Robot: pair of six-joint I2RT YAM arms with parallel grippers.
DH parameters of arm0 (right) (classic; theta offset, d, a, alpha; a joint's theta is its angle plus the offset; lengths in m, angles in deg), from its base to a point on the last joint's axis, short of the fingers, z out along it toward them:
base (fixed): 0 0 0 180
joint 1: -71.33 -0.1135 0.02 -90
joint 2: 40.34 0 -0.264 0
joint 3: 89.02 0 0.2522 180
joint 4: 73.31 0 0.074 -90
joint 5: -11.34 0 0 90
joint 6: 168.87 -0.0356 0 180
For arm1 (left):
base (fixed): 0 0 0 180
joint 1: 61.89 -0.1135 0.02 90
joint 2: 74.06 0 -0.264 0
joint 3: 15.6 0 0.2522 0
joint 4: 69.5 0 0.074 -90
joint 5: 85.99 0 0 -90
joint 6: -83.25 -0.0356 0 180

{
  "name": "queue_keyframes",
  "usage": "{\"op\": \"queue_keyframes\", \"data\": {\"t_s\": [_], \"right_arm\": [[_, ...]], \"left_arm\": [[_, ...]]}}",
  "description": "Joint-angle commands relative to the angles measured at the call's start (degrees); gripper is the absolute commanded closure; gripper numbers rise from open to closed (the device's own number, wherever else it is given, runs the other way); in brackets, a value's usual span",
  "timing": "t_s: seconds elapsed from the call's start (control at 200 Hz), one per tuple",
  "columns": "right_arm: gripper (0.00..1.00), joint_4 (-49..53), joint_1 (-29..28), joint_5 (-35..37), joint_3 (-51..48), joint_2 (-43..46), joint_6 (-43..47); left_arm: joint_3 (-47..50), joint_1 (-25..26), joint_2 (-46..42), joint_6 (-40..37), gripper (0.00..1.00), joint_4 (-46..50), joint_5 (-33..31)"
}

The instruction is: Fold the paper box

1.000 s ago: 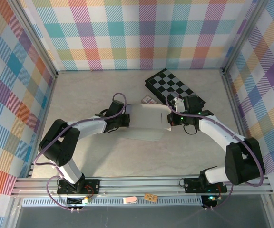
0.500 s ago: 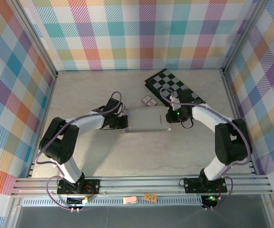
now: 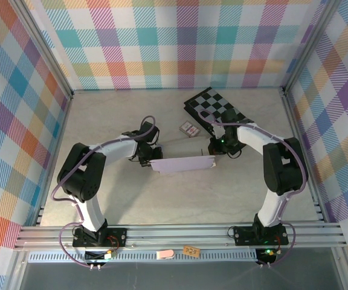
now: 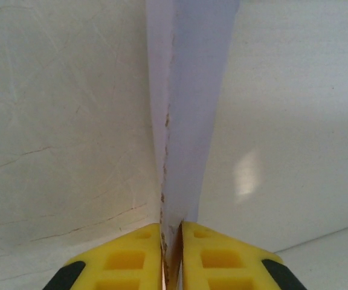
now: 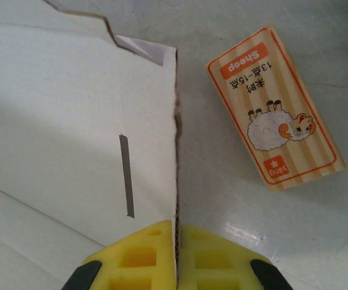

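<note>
The paper box (image 3: 183, 164) is a pale lavender cardboard sheet held between both arms at mid-table, its front flap folded up as a narrow strip with the broad off-white panel behind it. My left gripper (image 3: 151, 159) is shut on its left end; in the left wrist view the yellow fingers (image 4: 132, 257) pinch the sheet's frayed edge (image 4: 180, 121) at the left gripper (image 4: 172, 228). My right gripper (image 3: 213, 150) is shut on the right end. In the right wrist view the off-white face (image 5: 71, 109), with a slot cut in it, runs into the right gripper (image 5: 177, 226).
A black-and-white checkerboard (image 3: 219, 112) lies at the back right, just beyond the right arm. A small patterned pack (image 3: 189, 128) lies behind the sheet; the right wrist view shows its striped face with a sheep picture (image 5: 275, 109). Plaid walls close in three sides.
The sheet has gone from lying broad and nearly flat to having its front flap folded up. Both grippers kept hold of its ends, and the right arm's elbow swung back towards the checkerboard.
</note>
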Motion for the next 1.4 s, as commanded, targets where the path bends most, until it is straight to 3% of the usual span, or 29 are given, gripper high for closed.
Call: {"op": "queue_keyframes", "data": {"t_s": [0.0, 0.54, 0.7, 0.845, 1.145, 1.395], "right_arm": [[1.00, -0.53, -2.17, -7.17, 2.52, -1.13, 2.09], [1.00, -1.08, -2.15, -7.34, 2.27, -0.81, 1.43], [1.00, -1.53, -2.15, -7.29, 1.88, -0.30, 1.01], [1.00, -1.56, -2.11, -7.37, 1.96, 0.23, 0.71], [1.00, -2.50, -2.43, -7.10, 1.20, 1.74, -0.08], [1.00, -10.98, -6.01, -2.62, -4.05, 14.78, -5.31]], "left_arm": [[-1.84, 1.22, 2.30, 0.23, 0.85, 4.10, 1.54], [-7.29, 1.96, 8.93, 0.05, 0.81, 4.38, -1.19], [-9.22, 3.53, 10.59, -0.44, 0.87, 8.15, -4.97], [-7.96, 4.34, 10.24, 0.94, 1.00, 9.69, -6.72], [-10.81, 5.78, 11.03, 2.76, 1.00, 19.29, -13.77], [-8.68, 6.18, -0.69, 2.27, 1.00, 15.71, -21.33]]}}
